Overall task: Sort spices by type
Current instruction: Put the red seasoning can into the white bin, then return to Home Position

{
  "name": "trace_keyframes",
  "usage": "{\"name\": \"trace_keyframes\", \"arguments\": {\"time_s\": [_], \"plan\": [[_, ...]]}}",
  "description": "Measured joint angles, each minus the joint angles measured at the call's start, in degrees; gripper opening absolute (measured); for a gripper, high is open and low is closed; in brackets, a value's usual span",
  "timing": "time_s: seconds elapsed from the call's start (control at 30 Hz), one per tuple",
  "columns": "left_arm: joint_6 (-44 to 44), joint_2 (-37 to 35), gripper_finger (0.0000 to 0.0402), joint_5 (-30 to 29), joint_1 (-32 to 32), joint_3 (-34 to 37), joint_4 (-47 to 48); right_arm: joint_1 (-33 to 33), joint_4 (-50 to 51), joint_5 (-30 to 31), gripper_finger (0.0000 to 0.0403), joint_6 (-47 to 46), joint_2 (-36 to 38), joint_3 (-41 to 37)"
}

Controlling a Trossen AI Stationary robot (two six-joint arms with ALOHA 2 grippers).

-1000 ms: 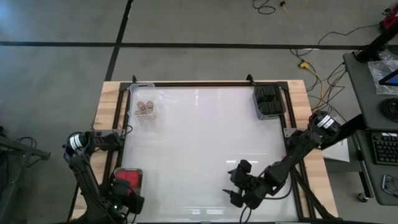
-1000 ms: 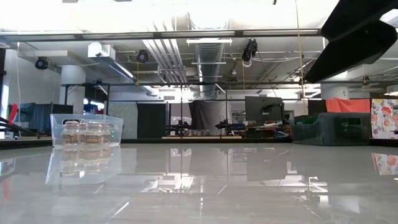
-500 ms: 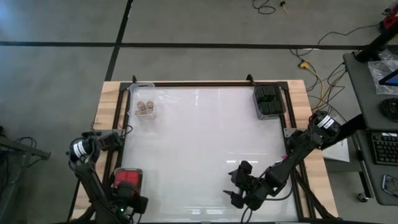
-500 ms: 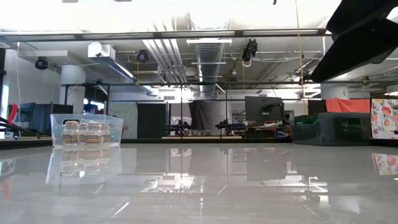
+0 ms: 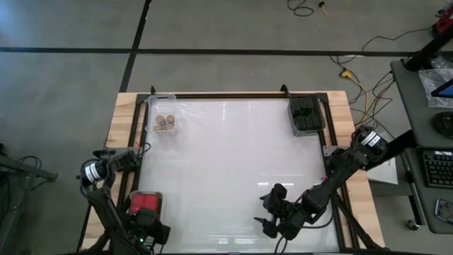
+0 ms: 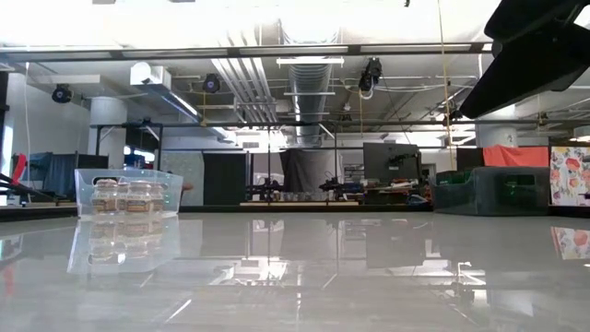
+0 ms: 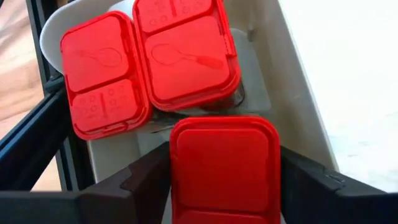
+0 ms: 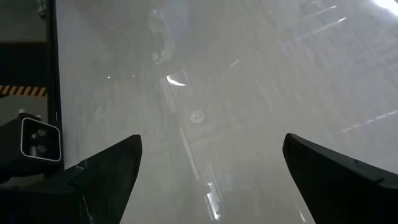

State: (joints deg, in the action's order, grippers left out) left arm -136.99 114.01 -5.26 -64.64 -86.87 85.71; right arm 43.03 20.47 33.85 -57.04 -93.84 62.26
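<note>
The left gripper [image 7: 224, 180] straddles a red spice [image 7: 222, 163] in its tray [image 7: 292, 106] — whether it grips, unclear. The right gripper [image 8: 211, 180] hangs wide open, empty — over the table [image 5: 233, 163].

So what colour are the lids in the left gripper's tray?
Red lids, clearest in the left wrist view.

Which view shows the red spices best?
Left wrist view: three red spices fill the frame in their tray, one between the left gripper's fingers. High view shows only a small red patch at the table's near-left corner. Low and right wrist views show none.
</note>
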Motion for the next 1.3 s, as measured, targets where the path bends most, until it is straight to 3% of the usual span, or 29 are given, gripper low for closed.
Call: {"name": "trace_keyframes", "arguments": {"time_s": [0.3,1.0,1.13,1.3], "plan": [[1.0,-0.5,0.0256,-0.1,0.0,-0.5,0.4,0.0,0.0,-0.9,0.0380,0.0,0.0,0.0],[0.3,-1.3,0.0258,-0.2,0.2,-0.9,4.3,0.2,0.0,-1.0,0.0380,0.0,0.0,0.0],[5.3,-2.1,0.0259,-0.3,0.3,-1.3,4.3,0.2,-0.2,-1.0,0.0380,0.0,0.0,0.0],[12.2,-3.8,0.0259,-4.8,0.7,-2.9,4.3,0.2,-0.5,-0.9,0.0380,0.2,0.0,0.0]]}}
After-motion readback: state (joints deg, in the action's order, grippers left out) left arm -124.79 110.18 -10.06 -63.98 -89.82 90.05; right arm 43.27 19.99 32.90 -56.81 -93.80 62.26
